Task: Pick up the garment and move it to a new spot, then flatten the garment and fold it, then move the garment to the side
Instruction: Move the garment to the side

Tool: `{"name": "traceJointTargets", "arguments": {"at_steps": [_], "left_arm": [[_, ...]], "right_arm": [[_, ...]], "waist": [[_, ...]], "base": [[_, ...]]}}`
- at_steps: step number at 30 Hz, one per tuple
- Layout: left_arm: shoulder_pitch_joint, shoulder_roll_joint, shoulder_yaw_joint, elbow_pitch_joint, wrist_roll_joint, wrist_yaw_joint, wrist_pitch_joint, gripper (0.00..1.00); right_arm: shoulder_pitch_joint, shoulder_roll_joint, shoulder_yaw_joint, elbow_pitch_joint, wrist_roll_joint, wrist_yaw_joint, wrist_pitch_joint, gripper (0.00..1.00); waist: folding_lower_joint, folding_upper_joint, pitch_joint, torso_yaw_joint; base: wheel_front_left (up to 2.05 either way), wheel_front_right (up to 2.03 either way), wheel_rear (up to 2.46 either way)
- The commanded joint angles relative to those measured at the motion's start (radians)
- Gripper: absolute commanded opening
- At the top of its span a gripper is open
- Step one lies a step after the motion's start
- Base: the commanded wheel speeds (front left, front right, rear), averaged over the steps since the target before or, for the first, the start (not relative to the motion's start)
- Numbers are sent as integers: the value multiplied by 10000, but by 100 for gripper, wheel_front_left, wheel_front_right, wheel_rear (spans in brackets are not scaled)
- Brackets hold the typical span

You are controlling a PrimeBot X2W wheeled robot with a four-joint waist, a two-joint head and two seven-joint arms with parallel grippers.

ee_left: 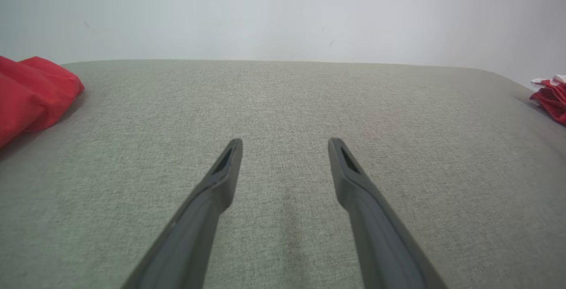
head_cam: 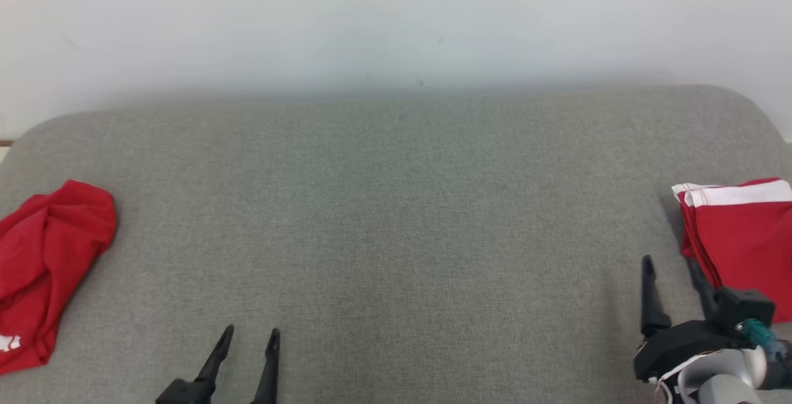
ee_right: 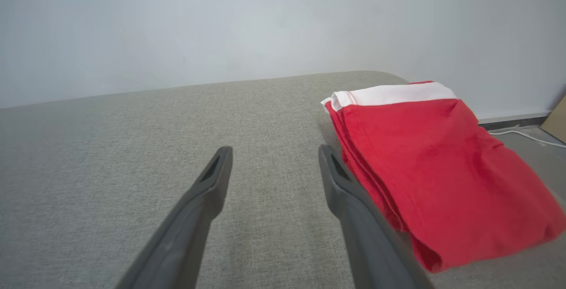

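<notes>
Right gripper (head_cam: 670, 263) is spread wide with nothing between its fingers, and the left gripper (head_cam: 250, 331) is released too, both hanging over bare grey cushion (head_cam: 396, 206). Cut-offs first: the folded garment (head_cam: 739, 237) runs off the head view's right edge, the crumpled garment (head_cam: 46, 268) runs off the left edge, and the left arm shows just its two dark fingers above the bottom edge. One right finger crosses in front of the folded garment's near-left edge, so I cannot tell whether it touches the cloth. A scrap of white print at the crumpled garment's lower end is too small to read. Positions now: the folded garment lies at the cushion's right end, just beside the right gripper on its outer side. The crumpled garment sits at the left end, well apart from the left gripper. Materials: the cushion is coarse woven fabric with rounded corners. The folded garment is a flat red rectangle, its layers stacked at the edge, with a white band along the far end. The other is soft, rumpled and deeply creased. Wall (head_cam: 396, 20) behind is plain and pale.
</notes>
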Motion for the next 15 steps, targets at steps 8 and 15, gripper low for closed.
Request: {"name": "traceJointTargets", "arguments": {"at_steps": [8, 15], "left_arm": [[615, 13, 644, 58, 9, 285, -12, 100], [791, 15, 1019, -1, 160, 792, -12, 100]], "right_arm": [[608, 443, 815, -762, 363, -12, -4, 100], [992, 611, 1088, -1204, 492, -12, -4, 100]], "waist": [[3, 1, -488, 273], [3, 1, -577, 229]], "base": [[0, 0, 0], [0, 0, 0]]}}
